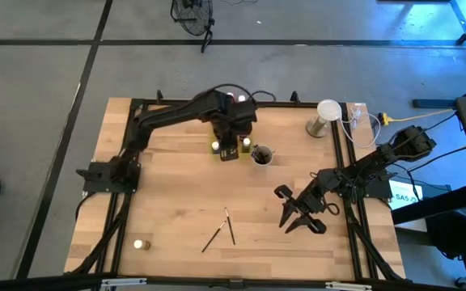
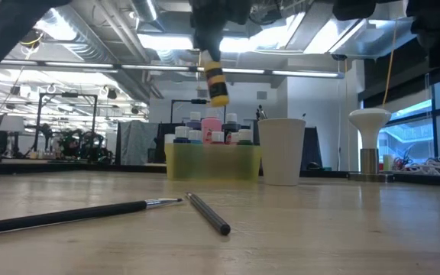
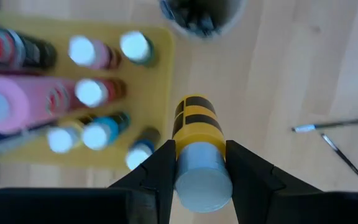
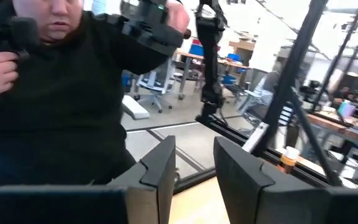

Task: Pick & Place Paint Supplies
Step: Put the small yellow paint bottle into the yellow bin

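The pale wooden counter (image 1: 176, 194) stands on a grey floor; the low view shows a bright workshop behind it. At twelve o'clock on the counter sits the yellow tray (image 2: 212, 162), packed with paint bottles (image 3: 92, 93), a cup (image 2: 281, 150) just at its three o'clock. The left pincer (image 3: 197, 171) grips a yellow-and-black bottle (image 3: 197, 134) above the tray's edge. Two brushes (image 1: 221, 229) lie at six o'clock. The right pincer (image 4: 194, 165), open, hangs at four o'clock.
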